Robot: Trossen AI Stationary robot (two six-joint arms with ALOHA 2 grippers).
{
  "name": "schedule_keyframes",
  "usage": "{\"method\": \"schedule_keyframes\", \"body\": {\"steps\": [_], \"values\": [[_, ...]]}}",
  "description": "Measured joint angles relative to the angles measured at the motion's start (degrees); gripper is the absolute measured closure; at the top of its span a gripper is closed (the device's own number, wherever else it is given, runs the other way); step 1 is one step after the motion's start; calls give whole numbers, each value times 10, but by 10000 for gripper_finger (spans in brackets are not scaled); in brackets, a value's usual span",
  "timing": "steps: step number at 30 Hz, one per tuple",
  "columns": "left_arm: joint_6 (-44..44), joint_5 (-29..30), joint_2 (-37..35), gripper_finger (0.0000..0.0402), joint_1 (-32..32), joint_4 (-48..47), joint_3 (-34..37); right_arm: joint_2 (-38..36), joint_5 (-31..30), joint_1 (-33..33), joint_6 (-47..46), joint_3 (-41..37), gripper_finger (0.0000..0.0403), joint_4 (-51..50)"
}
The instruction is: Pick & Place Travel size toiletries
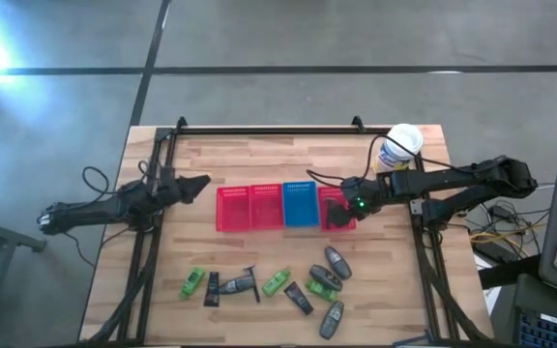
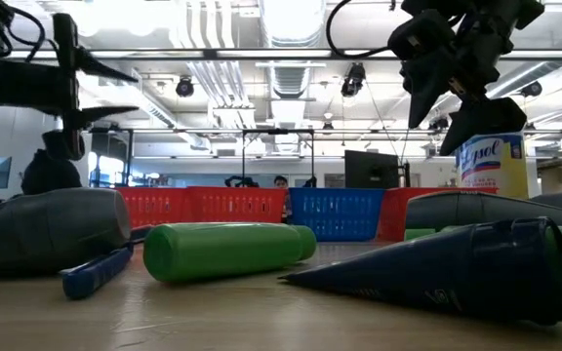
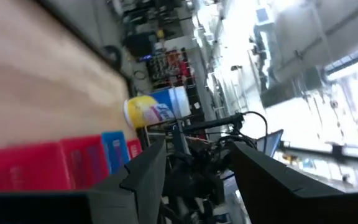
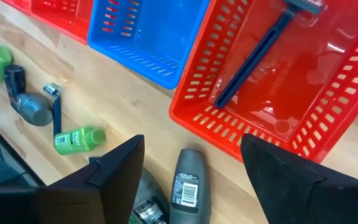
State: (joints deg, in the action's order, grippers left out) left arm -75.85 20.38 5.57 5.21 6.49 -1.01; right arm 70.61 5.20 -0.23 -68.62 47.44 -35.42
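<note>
1. A wooden table (image 1: pixel 259 164) is carrying everything, its pale planks showing bare behind the baskets.
2. A row of red baskets (image 1: pixel 249 208), a blue basket (image 1: pixel 300 205) and one more red basket (image 1: pixel 337 211) is sitting just beside the right gripper (image 1: pixel 348 189) and under it.
3. A white canister (image 1: pixel 399 147) is standing close behind that gripper.
4. The toiletries (image 1: pixel 278 283) are lying scattered well in front of it: green tubes (image 1: pixel 193 281), grey bottles (image 1: pixel 337 261), black tubes (image 1: pixel 298 299).
</note>
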Motion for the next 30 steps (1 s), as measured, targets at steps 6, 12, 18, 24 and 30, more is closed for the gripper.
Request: {"method": "schedule_keyframes", "body": {"steps": [6, 12, 18, 24, 30], "values": [[20, -92, 88, 214, -18, -14, -69, 0, 0, 0, 5, 0, 137, -3], [88, -154, 257, 215, -76, -170, -210, 0, -5, 0, -2, 0, 115, -5], [120, -156, 464, 215, -185, -336, -356, 0, -4, 0, 5, 0, 92, -11], [132, -108, 624, 215, -270, -382, -484, 0, 0, 0, 36, 0, 73, -12], [137, -108, 743, 215, -286, -385, -571, 0, 46, 0, 112, 0, 59, -12]]}}
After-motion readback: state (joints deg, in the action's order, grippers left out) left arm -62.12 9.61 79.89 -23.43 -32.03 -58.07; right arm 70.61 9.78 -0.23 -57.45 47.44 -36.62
